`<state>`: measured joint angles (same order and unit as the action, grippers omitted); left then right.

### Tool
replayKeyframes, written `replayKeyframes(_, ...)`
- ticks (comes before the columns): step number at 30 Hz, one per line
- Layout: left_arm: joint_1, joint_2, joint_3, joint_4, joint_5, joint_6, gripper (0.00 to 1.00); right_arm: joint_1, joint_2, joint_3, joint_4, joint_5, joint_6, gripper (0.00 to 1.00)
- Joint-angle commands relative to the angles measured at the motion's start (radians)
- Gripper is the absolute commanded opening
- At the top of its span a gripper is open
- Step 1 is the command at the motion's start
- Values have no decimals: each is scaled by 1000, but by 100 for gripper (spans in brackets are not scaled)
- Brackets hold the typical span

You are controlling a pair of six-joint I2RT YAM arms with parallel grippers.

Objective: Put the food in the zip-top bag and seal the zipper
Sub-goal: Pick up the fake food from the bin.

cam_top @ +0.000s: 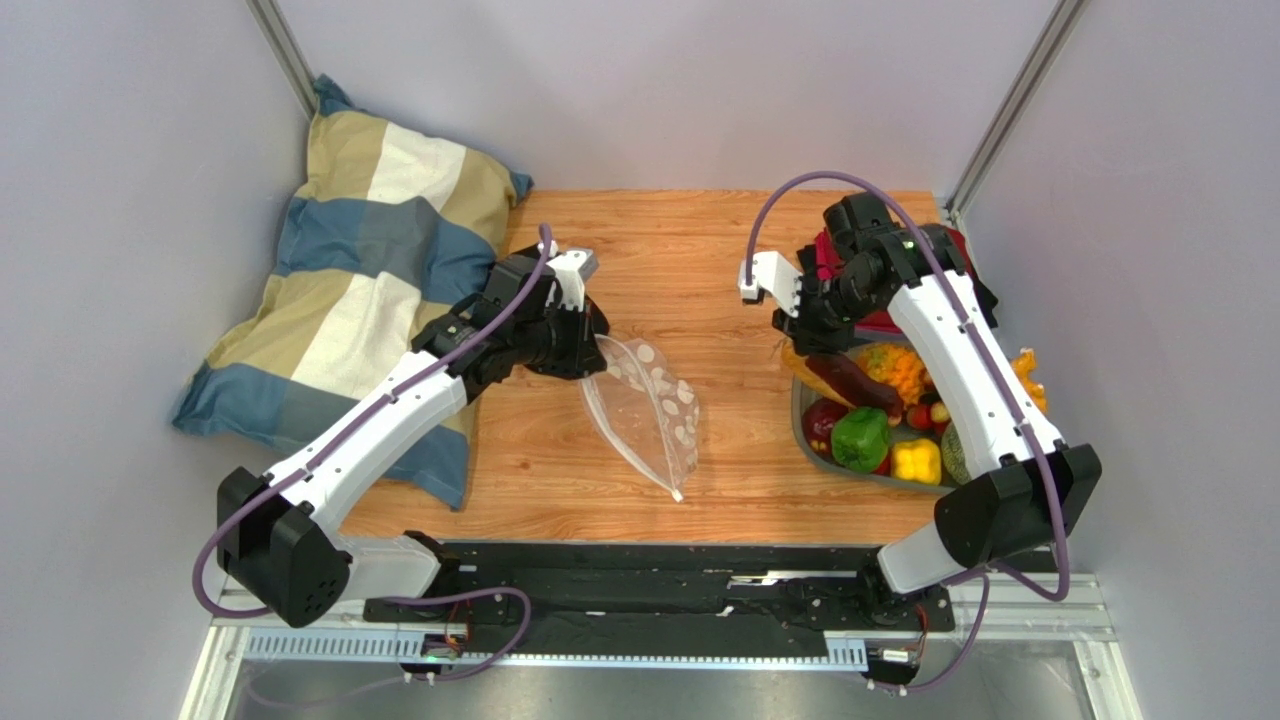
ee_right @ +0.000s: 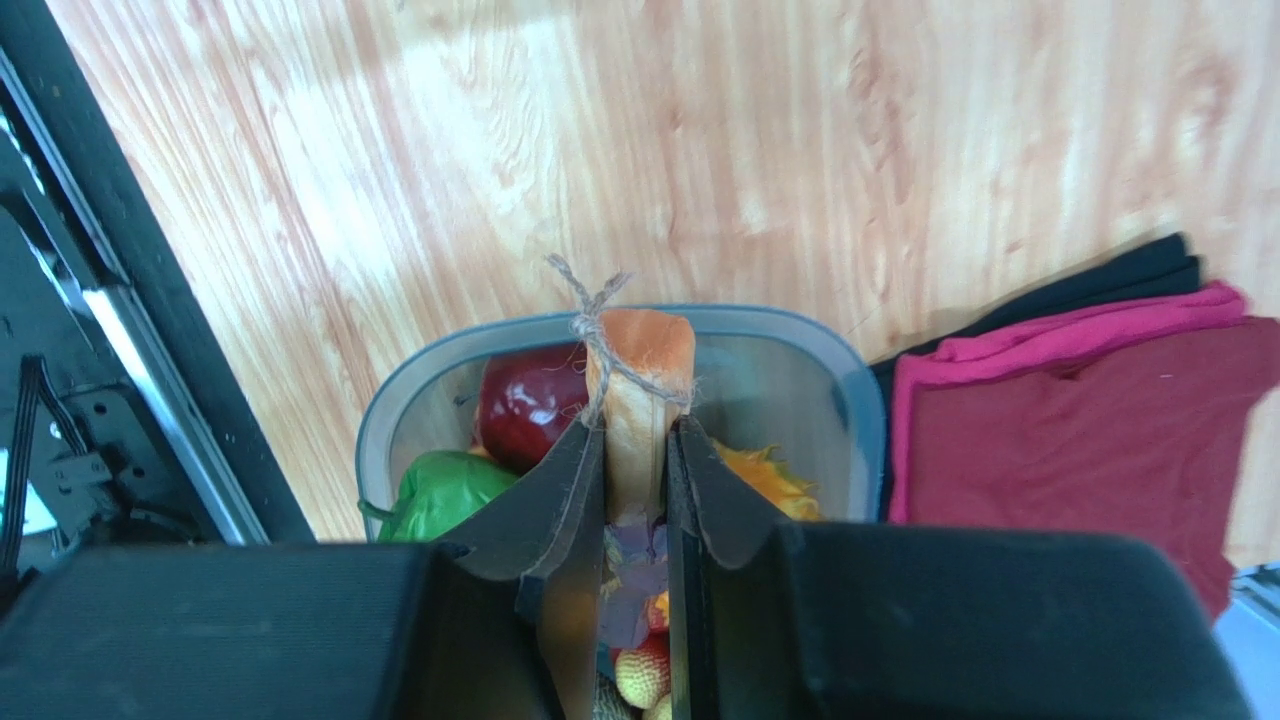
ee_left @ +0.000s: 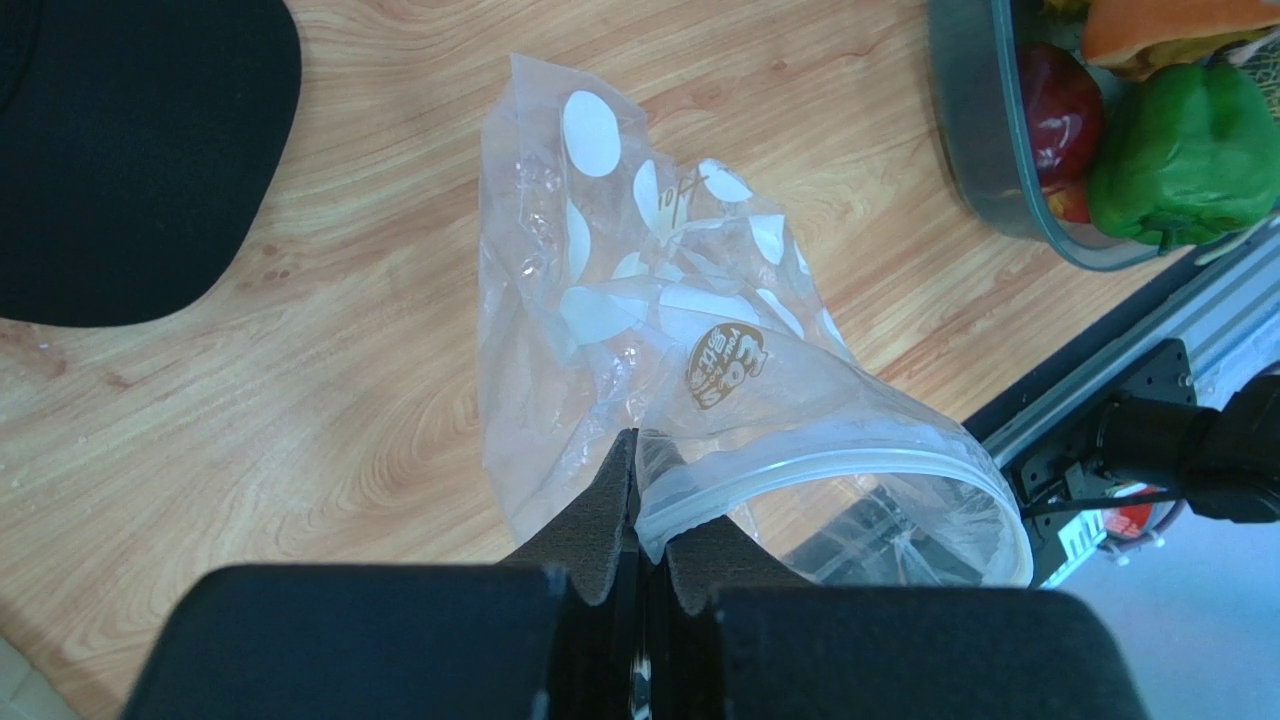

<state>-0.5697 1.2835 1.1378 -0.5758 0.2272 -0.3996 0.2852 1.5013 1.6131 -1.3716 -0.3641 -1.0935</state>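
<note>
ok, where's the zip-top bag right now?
In the top view the zip-top bag is mid-table, between the left arm and the grey tray on the right. Its mouth edge is pinched in the left fingers.

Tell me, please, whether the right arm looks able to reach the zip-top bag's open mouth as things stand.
Probably yes: only bare table lies between the right gripper, gripping an orange toy food, and the zip-top bag, whose mouth the left gripper holds open by the zipper.
</note>
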Motion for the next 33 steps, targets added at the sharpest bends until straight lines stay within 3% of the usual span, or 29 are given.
replayKeyframes(1, -2, 4, 42, 13, 14, -1, 0, 2, -59, 88, -294, -76, 40, 0)
replayKeyframes(7, -2, 0, 42, 16, 14, -13, 0, -26, -111, 96, -228, -113, 119, 0)
replayKeyframes(11, -1, 2, 45, 13, 6, -34, 0, -64, -188, 82, -80, -133, 228, 0)
replayKeyframes(17, 2, 34, 91, -22, 11, -96, 0, -81, -308, 60, 185, -188, 495, 0)
replayKeyframes(29, 19, 160, 293, -219, -35, -228, 0, -81, -377, 108, 624, -289, 1053, 0)
replayKeyframes(33, 47, 175, 292, -219, 17, -303, 0, -80, -395, 100, 738, -285, 1155, 0)
